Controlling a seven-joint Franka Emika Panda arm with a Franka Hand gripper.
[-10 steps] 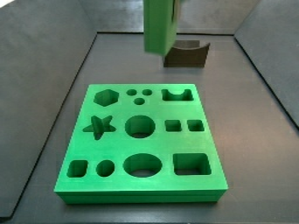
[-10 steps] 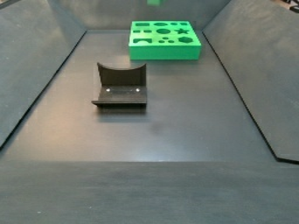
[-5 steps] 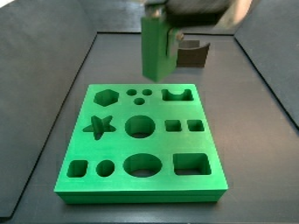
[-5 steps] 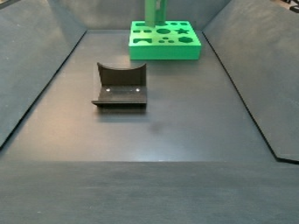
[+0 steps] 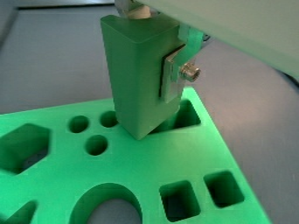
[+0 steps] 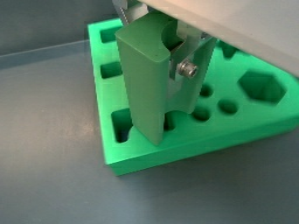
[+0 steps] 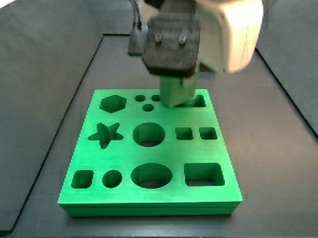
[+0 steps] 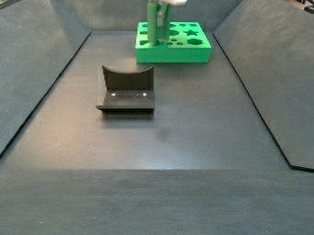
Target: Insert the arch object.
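While bearing everything, tabletop (image 8: 160,156): dark grey and flat, walled at the sides; keeps board and fixture well apart.

Board (image 7: 149,206): bright green slab lying flat at the far end of the tabletop in a side view (image 8: 196,53); shaped holes face up, so that pieces can go in from straight above.

Hand (image 7: 180,93): over the board's far edge, pointing straight down; closed on a tall green piece, with no gap showing between plate and piece in either wrist view (image 5: 149,79). Held vertical, probably to match the upward-facing holes.

Fixture (image 8: 127,89): dark L-shaped bracket on its base plate, alone in the middle of the tabletop, well apart from board and hand; nothing resting in it.

Arch object (image 5: 131,79): judged to be the tall green piece clamped in the hand, upright and hanging below the fingertips (image 6: 146,83); curved notch visible at its top end, so shape confirmed. Lower end right at the board's top face, above a corner hole (image 7: 179,96). Cannot tell whether already a little way in or merely touching the rim.

Arch cut-out (image 7: 196,99): far corner hole of the board, directly beneath the piece and partly hidden by it; likely target, hence the hand's position here.

Finger (image 5: 176,70): flat silver plate with a screw, pressed against one face of the piece; the opposite plate hidden behind it.
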